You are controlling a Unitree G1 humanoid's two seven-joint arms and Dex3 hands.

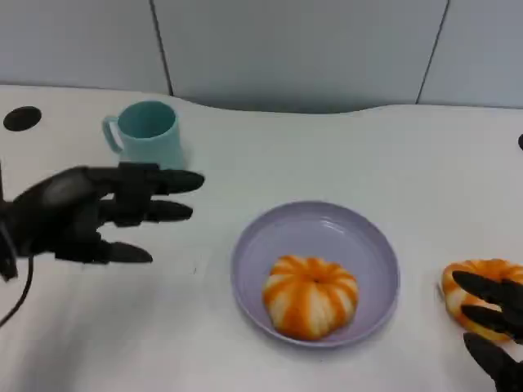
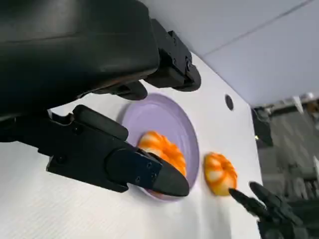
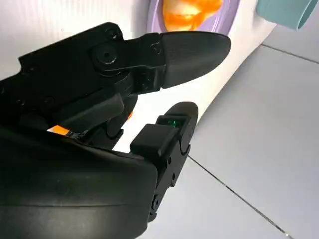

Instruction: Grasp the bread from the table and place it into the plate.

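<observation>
A pale grey panelled wall [image 1: 327, 49], split by thin dark seams, stands behind a white tabletop [image 1: 392, 163] whose far edge curves in a soft wave. A small dark round hole [image 1: 22, 118] sits in the tabletop at the far left, and a light blue mug [image 1: 147, 132] stands just beside it, handle turned left. Near the middle lies a lavender plate [image 1: 372, 245], shallow and round, with one orange-and-white striped bread [image 1: 310, 296] already resting in its near half. A second bread [image 1: 478, 294] of the same look lies on the bare tabletop, to the right of the plate and apart from its rim. The right robot hand [image 1: 494, 327] is at that second bread, its dark fingers [image 1: 482, 287] lying across the near side of it; whether they truly grip it I cannot tell. The left robot hand [image 1: 90, 212] hovers left of the plate, in front of the mug, fingers stretched out and spread, holding nothing.
</observation>
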